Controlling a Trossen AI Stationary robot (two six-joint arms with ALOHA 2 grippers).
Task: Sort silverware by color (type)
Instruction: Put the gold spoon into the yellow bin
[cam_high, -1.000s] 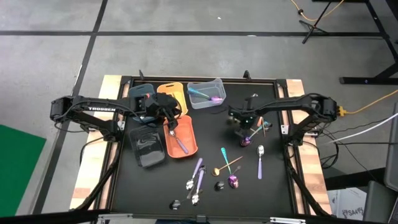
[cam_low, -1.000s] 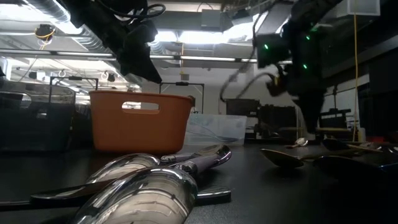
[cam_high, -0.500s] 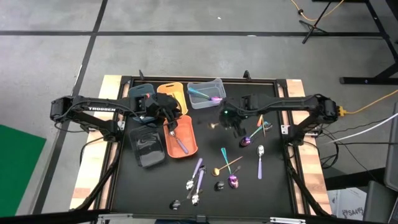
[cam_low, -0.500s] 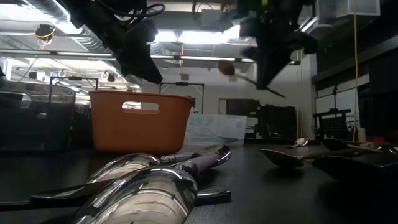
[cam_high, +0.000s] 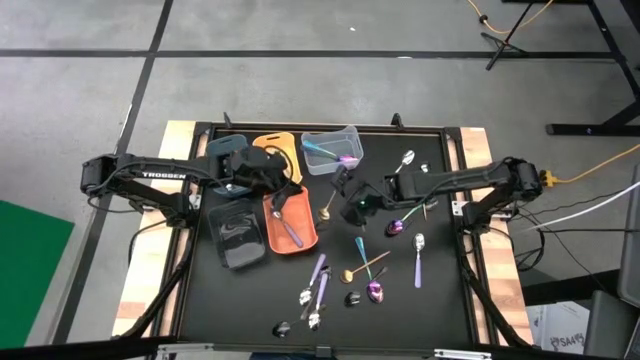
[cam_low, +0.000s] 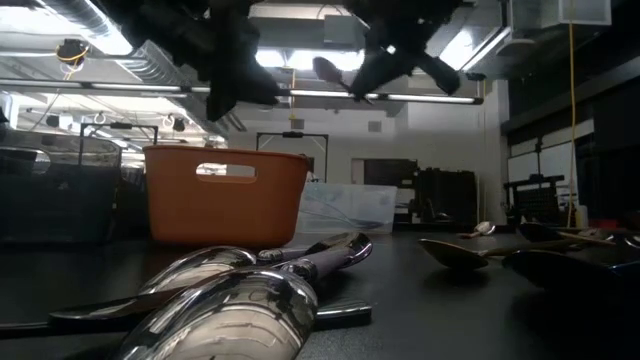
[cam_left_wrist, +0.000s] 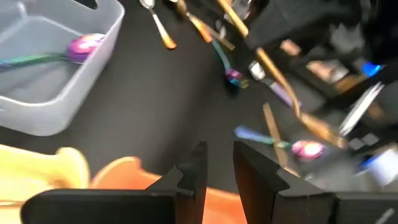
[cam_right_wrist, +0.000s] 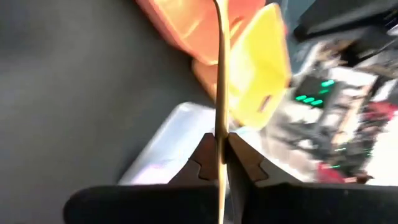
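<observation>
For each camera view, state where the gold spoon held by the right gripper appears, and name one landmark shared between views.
High view: gold spoon mid-table, beside the orange bin.
Low view: spoon aloft, top centre.
Left wrist view: cannot tell which gold piece it is.
Right wrist view: spoon pinched in the right gripper.
Shared landmark: orange bin.

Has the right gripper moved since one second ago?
Yes. The right gripper carried a gold spoon leftward in the high view, toward the orange bin.

Gold spoon (cam_right_wrist: 219, 74) bowl cut off; background blurred.
</observation>
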